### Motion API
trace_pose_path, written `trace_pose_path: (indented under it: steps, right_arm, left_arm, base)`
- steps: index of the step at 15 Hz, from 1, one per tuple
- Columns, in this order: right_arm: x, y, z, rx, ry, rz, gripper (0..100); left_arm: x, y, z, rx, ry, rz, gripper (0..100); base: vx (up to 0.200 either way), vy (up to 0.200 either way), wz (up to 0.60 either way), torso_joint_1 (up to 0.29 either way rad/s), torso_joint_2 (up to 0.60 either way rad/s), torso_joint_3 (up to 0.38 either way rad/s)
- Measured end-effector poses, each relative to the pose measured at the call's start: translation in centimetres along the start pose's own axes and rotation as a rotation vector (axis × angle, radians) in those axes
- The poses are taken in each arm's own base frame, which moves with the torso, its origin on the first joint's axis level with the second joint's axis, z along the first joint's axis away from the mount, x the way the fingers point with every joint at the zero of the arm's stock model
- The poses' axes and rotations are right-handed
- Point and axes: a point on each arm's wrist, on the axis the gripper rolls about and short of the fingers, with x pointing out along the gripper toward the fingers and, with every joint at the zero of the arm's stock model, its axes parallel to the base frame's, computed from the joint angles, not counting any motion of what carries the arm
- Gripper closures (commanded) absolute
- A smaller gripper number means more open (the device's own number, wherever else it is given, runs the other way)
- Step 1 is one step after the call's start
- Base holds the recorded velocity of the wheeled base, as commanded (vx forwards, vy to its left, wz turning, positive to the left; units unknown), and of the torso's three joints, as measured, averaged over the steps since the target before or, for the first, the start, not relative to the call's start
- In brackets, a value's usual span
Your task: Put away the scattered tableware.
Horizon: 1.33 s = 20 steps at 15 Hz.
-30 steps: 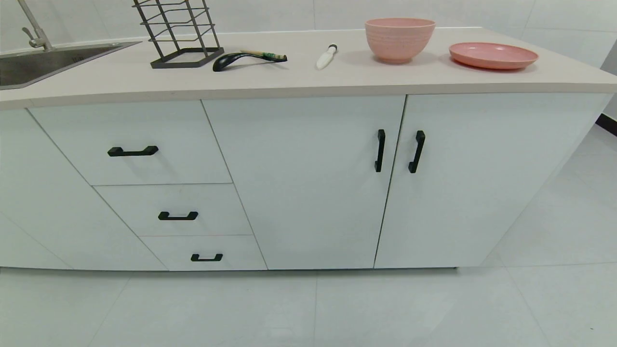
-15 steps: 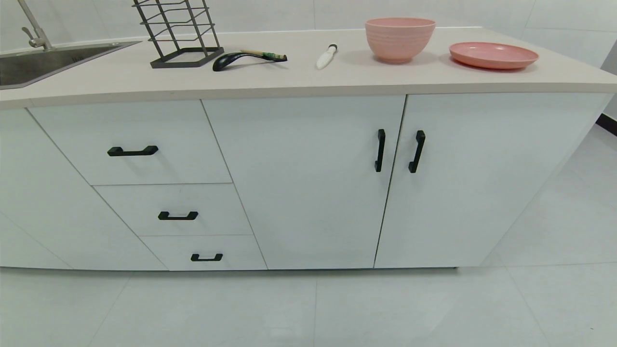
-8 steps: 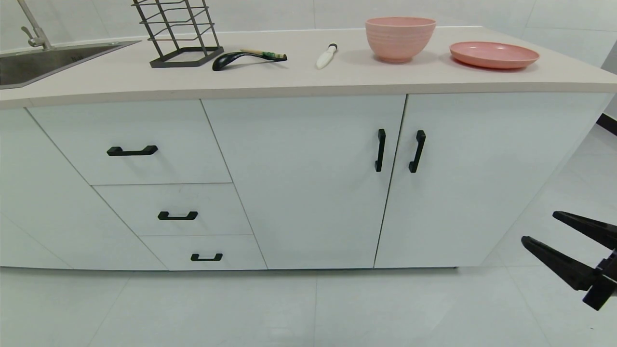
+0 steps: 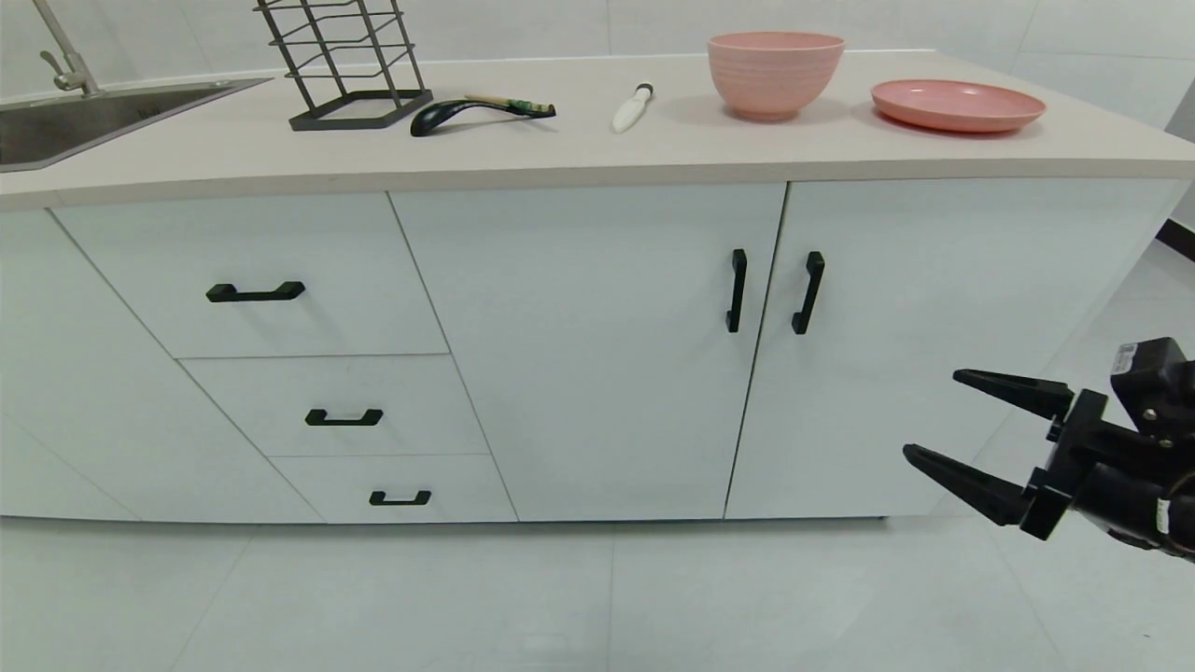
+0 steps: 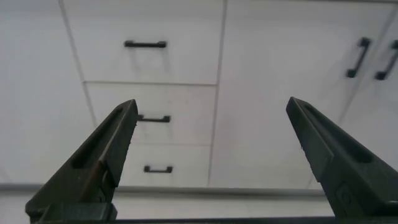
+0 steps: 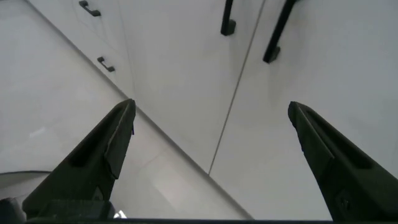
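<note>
On the counter (image 4: 560,154) stand a pink bowl (image 4: 775,75) and, to its right, a pink plate (image 4: 957,105). A white-handled utensil (image 4: 632,109) lies left of the bowl, and a black ladle (image 4: 467,114) lies beside a black wire rack (image 4: 345,61). My right gripper (image 4: 929,415) is open and empty, low at the right in front of the right cabinet door (image 4: 934,345); it is also in the right wrist view (image 6: 211,112). My left gripper (image 5: 211,109) is open and empty, facing the drawers (image 5: 146,43).
A sink (image 4: 75,117) with a tap is set into the counter's left end. Below are three drawers with black handles (image 4: 255,292) and two cabinet doors with vertical handles (image 4: 736,291). Bare tiled floor (image 4: 597,597) lies in front.
My right gripper has come into the head view from the lower right and risen up and leftward, and is now open. The tableware has stayed in place.
</note>
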Motion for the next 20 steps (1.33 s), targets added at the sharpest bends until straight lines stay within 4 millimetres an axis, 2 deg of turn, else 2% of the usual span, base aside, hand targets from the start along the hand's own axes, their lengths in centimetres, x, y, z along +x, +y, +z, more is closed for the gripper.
trace_pose_path:
  steps: [2,4,8,11,15,18,20]
  right_arm:
    - [2.1,-0.6,0.0,-0.02,-0.033,0.05,0]
    - [3.6,-0.5,-0.4,-0.018,-0.034,0.086,0]
    - [4.5,-0.5,-1.0,-0.009,-0.028,0.105,0]
    - [4.5,-0.5,-1.0,-0.006,-0.028,0.105,0]
    - [4.7,-0.4,-0.5,-0.016,-0.046,0.109,0]
    - [5.2,-1.0,0.4,-0.042,-0.089,0.099,0]
    - [5.6,-1.3,0.8,-0.053,-0.104,0.095,0]
  left_arm:
    - [0.3,-0.1,0.9,-0.012,0.004,-0.041,0]
    - [1.8,-0.1,2.3,-0.026,0.038,-0.082,0]
    - [7.9,-1.0,4.8,-0.049,0.122,-0.278,0]
    - [13.4,-2.6,5.4,0.0,0.165,-0.513,0]
    - [19.9,-4.9,4.0,0.126,0.103,-0.778,0]
    - [23.3,-7.2,2.2,0.117,0.056,-0.978,0]
    - [25.3,-9.6,1.1,0.094,0.037,-1.102,0]
  base:
    - [0.0,0.0,0.0,0.0,0.0,0.0]
    - [0.0,0.0,0.0,0.0,0.0,0.0]
    - [0.0,0.0,0.0,0.0,0.0,0.0]
    - [0.0,0.0,0.0,0.0,0.0,0.0]
    - [0.0,0.0,0.0,0.0,0.0,0.0]
    - [0.0,0.0,0.0,0.0,0.0,0.0]
    - [0.0,0.0,0.0,0.0,0.0,0.0]
